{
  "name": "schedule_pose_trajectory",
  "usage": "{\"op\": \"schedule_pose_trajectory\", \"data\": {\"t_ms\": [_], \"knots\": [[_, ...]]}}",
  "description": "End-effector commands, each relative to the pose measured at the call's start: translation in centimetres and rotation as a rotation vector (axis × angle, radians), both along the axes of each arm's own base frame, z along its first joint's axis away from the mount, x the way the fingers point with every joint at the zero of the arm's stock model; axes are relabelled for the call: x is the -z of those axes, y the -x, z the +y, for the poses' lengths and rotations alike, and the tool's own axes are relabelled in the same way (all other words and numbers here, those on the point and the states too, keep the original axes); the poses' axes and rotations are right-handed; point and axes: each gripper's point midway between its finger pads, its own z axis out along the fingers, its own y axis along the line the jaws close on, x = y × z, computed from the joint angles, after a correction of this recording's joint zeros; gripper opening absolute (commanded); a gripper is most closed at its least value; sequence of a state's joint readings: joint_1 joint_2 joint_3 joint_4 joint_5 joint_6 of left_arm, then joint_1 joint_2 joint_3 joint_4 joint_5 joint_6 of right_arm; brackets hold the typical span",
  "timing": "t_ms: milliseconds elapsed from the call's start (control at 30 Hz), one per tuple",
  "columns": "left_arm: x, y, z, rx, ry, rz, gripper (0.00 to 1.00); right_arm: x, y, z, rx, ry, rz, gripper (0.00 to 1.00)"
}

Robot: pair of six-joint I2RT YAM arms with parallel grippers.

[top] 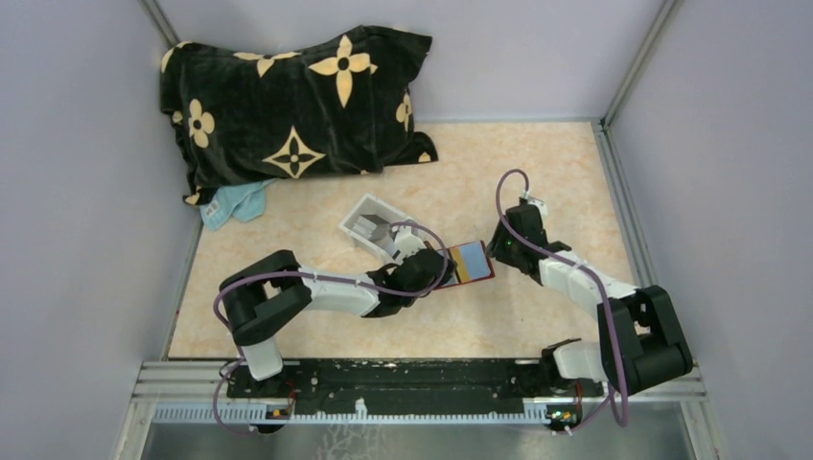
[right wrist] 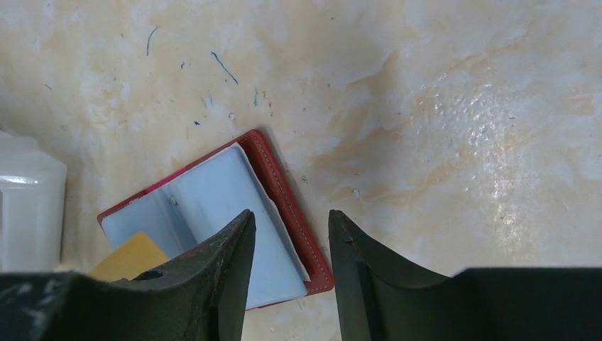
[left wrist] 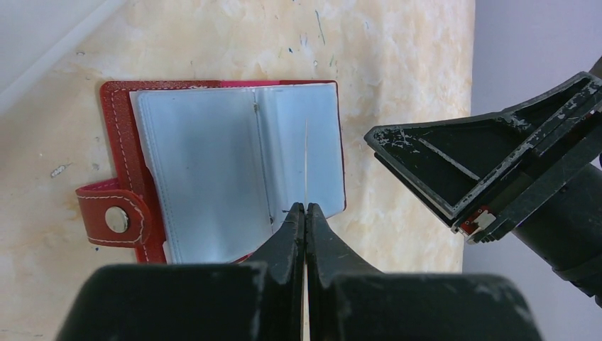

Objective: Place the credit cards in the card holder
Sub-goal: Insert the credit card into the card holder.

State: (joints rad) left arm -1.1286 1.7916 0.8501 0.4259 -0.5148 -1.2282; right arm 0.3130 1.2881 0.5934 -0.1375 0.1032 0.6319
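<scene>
Left hand [left wrist: 306,208] is clamped tight on one credit card [left wrist: 306,163], which is seen edge-on as a thin pale line, so its faces are unreadable. In the right-wrist view only its tan corner shows; the rest is cut off behind a black finger [right wrist: 213,284]. Right hand [right wrist: 291,215] has its fingers apart with nothing between them, near the card holder [left wrist: 213,167]. The holder lies open on the mottled cream counter [left wrist: 397,57], with a white-stitched red edge, matt pale-blue sleeves and a snap strap [left wrist: 113,217]. A white plastic tray [top: 372,225] is just beside it; its contents are indistinct.
</scene>
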Motion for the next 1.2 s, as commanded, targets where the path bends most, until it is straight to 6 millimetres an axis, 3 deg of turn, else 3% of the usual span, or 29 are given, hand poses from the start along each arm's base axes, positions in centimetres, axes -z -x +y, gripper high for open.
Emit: {"op": "schedule_pose_trajectory", "data": {"t_ms": [0, 333, 800, 1167], "knots": [[0.3, -0.3, 0.5, -0.017, -0.004, -0.018, 0.0, -0.5, -0.8, 0.1, -0.007, -0.01, -0.043, 0.43], [1.3, -0.5, 1.5, -0.023, -0.009, -0.007, 0.0, 0.1, -0.9, 0.3, -0.013, -0.009, -0.029, 0.43], [1.1, -1.3, 1.0, 0.01, 0.045, -0.012, 0.0, 1.0, -0.8, 0.3, -0.024, 0.004, -0.002, 0.43], [2.1, -1.3, 1.0, 0.027, 0.045, 0.009, 0.0, 1.5, -0.7, 0.2, -0.024, 0.009, 0.01, 0.43]]}}
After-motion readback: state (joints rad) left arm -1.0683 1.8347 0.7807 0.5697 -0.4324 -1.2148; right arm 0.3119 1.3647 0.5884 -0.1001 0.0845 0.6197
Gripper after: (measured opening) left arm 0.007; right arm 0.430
